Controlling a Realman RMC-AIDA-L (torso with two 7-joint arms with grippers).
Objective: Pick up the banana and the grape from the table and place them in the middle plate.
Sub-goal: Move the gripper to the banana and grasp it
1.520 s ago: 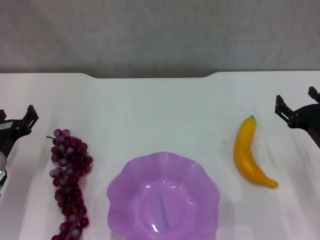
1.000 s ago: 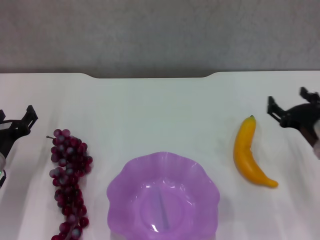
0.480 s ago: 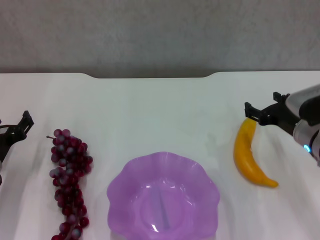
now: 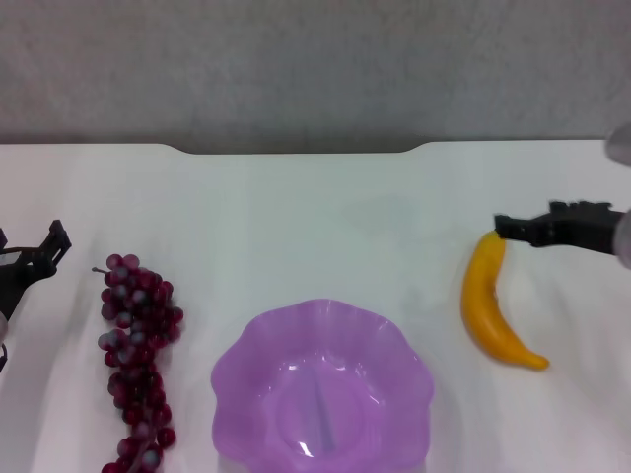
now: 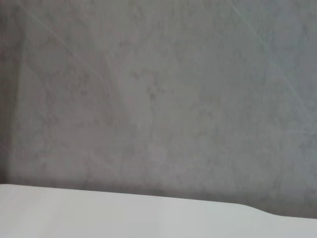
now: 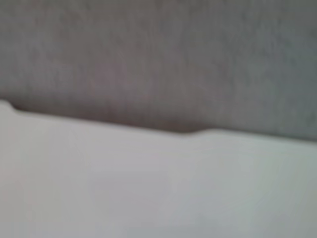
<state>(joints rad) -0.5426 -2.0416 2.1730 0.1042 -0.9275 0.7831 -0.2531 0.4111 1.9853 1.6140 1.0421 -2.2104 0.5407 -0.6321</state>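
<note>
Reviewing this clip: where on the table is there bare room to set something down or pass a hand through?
The table is bare between the notched far edge and the middle plate, and in the strip between plate and banana. The gap between the grape and the plate is narrow. The right tool crowds the banana's far tip; the left tool sits beside the grape.

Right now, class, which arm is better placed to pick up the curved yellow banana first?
The right. Its claw hangs just beside the curved yellow banana's greenish tip, while the left claw sits at the far left table edge, near the dark red-purple grape bunch.
</note>
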